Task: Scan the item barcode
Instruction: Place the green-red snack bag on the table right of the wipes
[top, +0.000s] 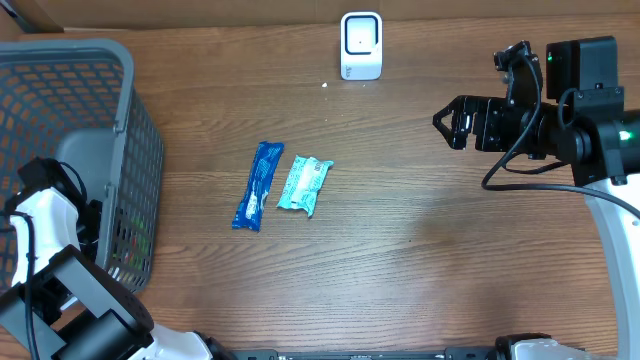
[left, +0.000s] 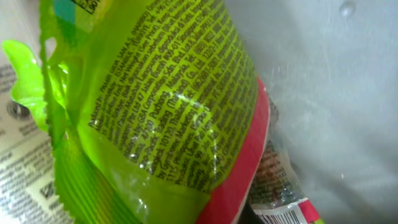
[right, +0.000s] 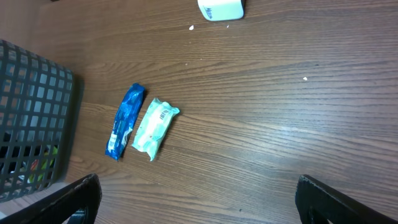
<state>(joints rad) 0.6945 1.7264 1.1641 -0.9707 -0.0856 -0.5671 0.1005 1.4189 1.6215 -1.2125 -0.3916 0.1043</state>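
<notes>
Overhead, the grey basket sat at nine o'clock on the wooden table, with the left arm down inside it. We could not see the left gripper's fingers in any view; they were closed, though whether on anything we could not tell. Its wrist camera was filled by a lime-green packet with black print and a red edge, and a second wrapper with a barcode lay under it at five o'clock. The white scanner stood at twelve o'clock. Near centre lay a blue packet, with a mint packet just beside it at its three o'clock. The right gripper hung at two o'clock, fingers spread wide, holding nothing.
</notes>
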